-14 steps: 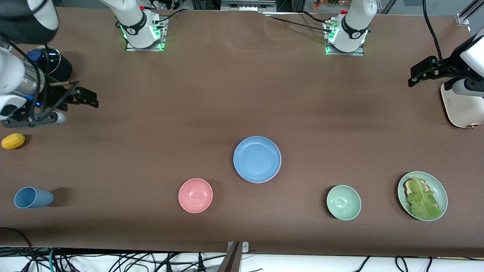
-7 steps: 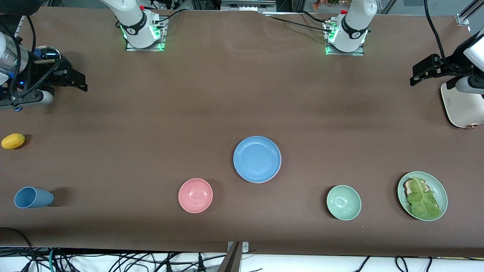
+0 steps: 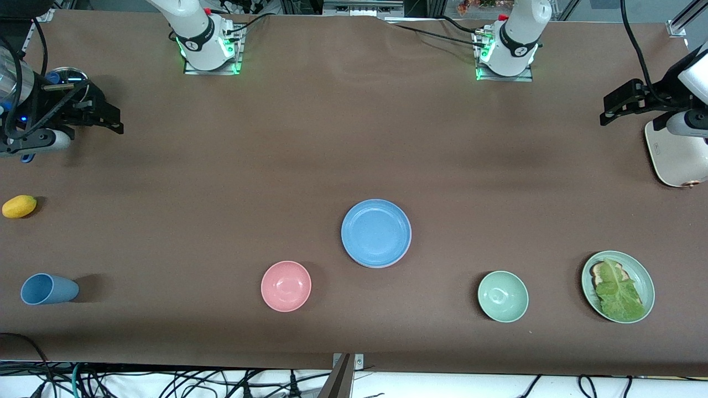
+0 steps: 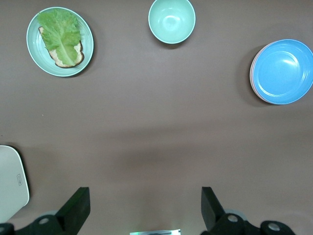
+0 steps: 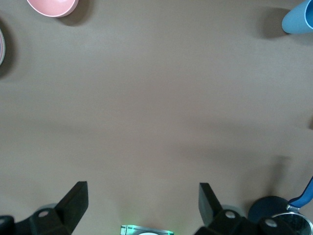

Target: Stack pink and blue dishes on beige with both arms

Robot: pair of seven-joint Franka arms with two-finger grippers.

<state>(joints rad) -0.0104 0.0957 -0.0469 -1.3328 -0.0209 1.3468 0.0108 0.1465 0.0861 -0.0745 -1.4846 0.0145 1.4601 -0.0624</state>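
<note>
We see the blue plate (image 3: 376,232) topping a stack mid-table, with a pink rim (image 4: 252,82) just showing beneath it in the left wrist view; beige we cannot make out. The stacking looks done. Both claws stand open and empty: left claw (image 3: 625,103) up by a white appliance (image 3: 673,157), right claw (image 3: 99,115) near a dark pot (image 3: 69,77)

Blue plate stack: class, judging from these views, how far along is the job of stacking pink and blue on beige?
Done: the blue plate tops a stack at mid-table, with a pinkish rim showing under it; a beige plate beneath cannot be confirmed. In hand: nothing. The left gripper and right gripper are open and empty, each over its own arm's end of the table. Left: apparently nothing.
</note>
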